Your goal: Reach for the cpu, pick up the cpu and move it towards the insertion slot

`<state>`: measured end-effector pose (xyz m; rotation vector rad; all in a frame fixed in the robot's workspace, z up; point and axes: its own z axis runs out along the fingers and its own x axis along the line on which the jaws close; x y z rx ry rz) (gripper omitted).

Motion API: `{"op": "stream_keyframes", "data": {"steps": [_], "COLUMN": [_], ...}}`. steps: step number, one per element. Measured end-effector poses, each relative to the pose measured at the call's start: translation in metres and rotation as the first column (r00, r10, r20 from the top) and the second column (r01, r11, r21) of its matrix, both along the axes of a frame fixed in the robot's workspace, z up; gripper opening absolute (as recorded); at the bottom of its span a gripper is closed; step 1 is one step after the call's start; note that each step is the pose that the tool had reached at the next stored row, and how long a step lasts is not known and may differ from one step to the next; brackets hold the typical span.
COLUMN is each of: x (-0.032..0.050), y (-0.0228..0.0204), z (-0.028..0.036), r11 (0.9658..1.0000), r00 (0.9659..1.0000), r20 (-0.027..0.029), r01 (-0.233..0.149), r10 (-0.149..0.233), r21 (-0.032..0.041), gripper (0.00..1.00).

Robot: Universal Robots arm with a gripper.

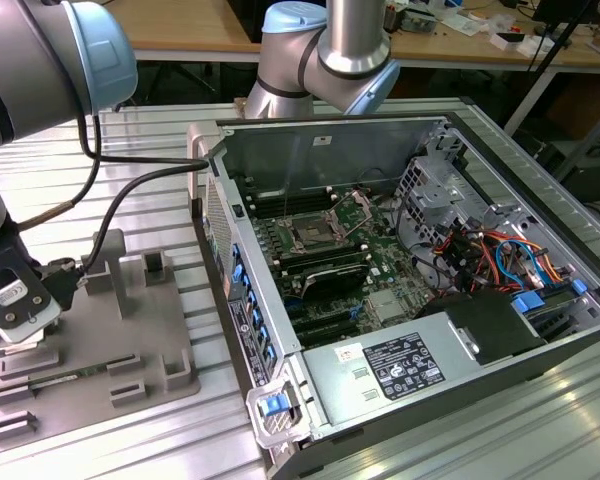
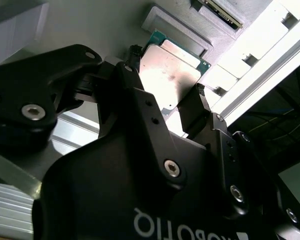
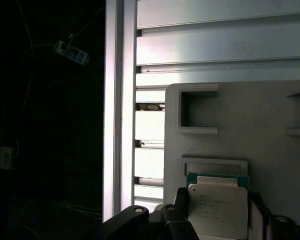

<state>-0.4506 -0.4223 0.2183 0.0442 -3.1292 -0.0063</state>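
Note:
The cpu (image 2: 172, 75) is a flat square chip with a silvery top and a thin green rim. It lies over a shallow recess of the grey plastic tray (image 1: 150, 340), and the first wrist view has the cpu (image 3: 217, 210) in close-up. My gripper (image 2: 167, 75) has one black finger against each of two opposite edges of the chip, shut on it. In the exterior view my gripper (image 1: 22, 335) hangs low over the tray's end at that view's left. The insertion slot (image 1: 310, 235), a silver-framed socket with a dark centre, sits on the green motherboard inside the open computer case.
The open computer case (image 1: 400, 140) takes up the exterior view's right, with its tall side wall (image 1: 230, 270) between tray and motherboard. Raised blocks (image 1: 158, 268) stand on the tray. Black cables (image 1: 130, 190) trail from my wrist. The ribbed metal table (image 3: 155, 135) ends in an edge close beside the tray.

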Motion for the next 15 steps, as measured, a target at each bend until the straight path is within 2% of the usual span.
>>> {"op": "stream_keyframes", "data": {"steps": [5, 15], "x": [0.0000, 0.0000], "y": [0.0000, 0.0000], "z": [0.0002, 0.0121], "r11": [1.0000, 1.0000], "r00": [1.0000, 1.0000], "r20": [0.0000, -0.0002], "r01": [0.000, 0.000], "r10": [0.000, 0.000], "r21": [0.0000, 0.0001], "gripper": [0.55, 0.55]}}
